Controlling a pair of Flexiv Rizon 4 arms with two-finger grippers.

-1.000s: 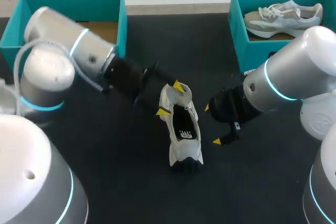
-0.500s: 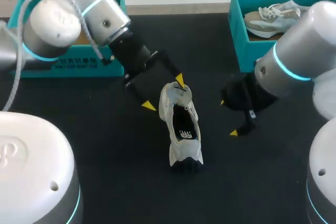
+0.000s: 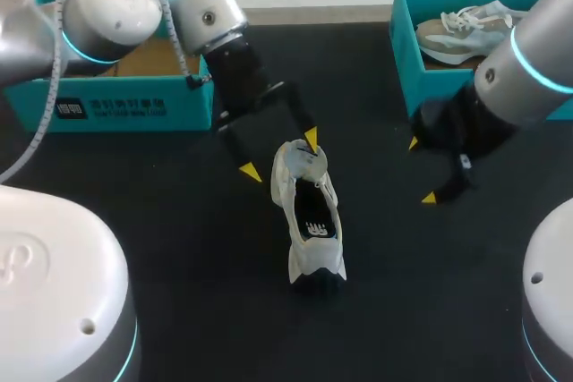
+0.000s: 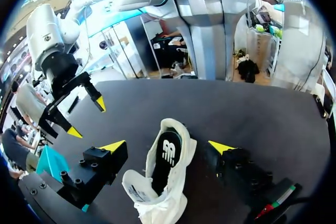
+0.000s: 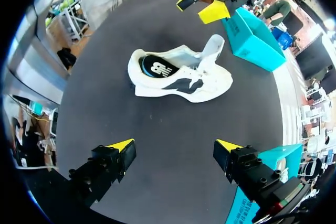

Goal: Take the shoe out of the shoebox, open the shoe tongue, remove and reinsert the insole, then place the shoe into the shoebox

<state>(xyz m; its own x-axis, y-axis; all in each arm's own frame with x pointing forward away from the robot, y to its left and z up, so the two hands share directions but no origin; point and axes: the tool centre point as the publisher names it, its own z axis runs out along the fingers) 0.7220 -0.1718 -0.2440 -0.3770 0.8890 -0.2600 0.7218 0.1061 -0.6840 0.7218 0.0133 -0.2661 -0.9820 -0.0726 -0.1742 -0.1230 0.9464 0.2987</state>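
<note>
Dark desk (image 3: 179, 248) seen from above and from both wrists — the shoe (image 3: 309, 212) lies sole down at its middle. Our left gripper (image 3: 279, 154) hangs over its far end, fingers spread. Our right gripper (image 3: 422, 170) — fingers spread, empty — hangs near the right box (image 3: 407, 69), apart from the shoe.

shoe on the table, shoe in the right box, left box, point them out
shoe on the table (image 3: 313, 216), head view, on the dark insole inside it
shoe in the right box (image 3: 479, 31), head view, on its pale side
left box (image 3: 125, 105), head view, on its teal front wall
</note>
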